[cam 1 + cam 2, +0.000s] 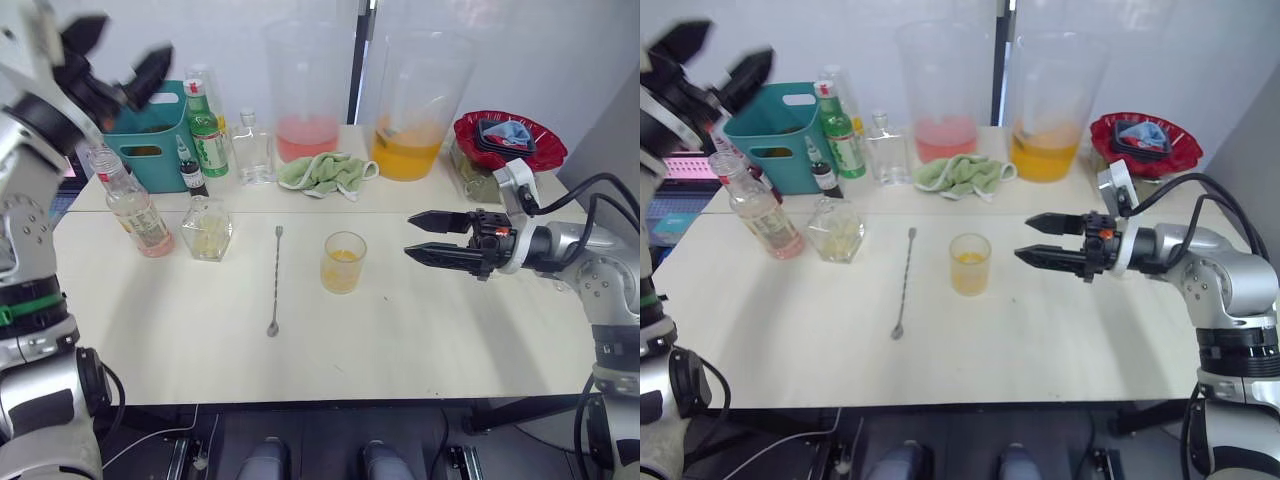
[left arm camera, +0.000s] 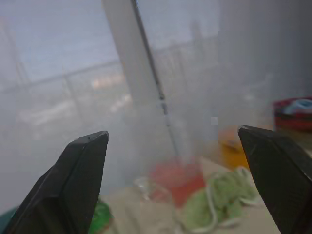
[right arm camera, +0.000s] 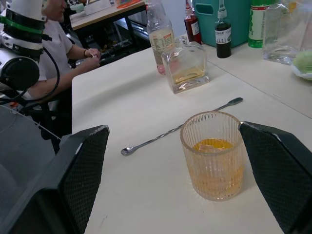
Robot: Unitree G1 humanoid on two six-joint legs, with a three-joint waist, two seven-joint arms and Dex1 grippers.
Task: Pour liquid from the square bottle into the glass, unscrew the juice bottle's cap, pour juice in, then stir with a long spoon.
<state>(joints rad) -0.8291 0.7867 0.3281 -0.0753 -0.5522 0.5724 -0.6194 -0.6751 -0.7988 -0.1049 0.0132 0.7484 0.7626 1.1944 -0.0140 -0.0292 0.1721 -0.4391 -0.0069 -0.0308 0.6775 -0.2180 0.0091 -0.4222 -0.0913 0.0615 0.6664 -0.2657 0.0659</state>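
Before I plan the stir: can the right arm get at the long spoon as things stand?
Probably not directly: the glass stands between the open right tool and the long spoon, so it would need to reach over or around it.

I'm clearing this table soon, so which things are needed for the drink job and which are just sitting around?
Needed: square bottle, glass, juice bottle, long spoon.

Sitting around: green bottle, flat clear bottle, small dark bottle, teal bin, green cloth, two big beakers, red bowl.
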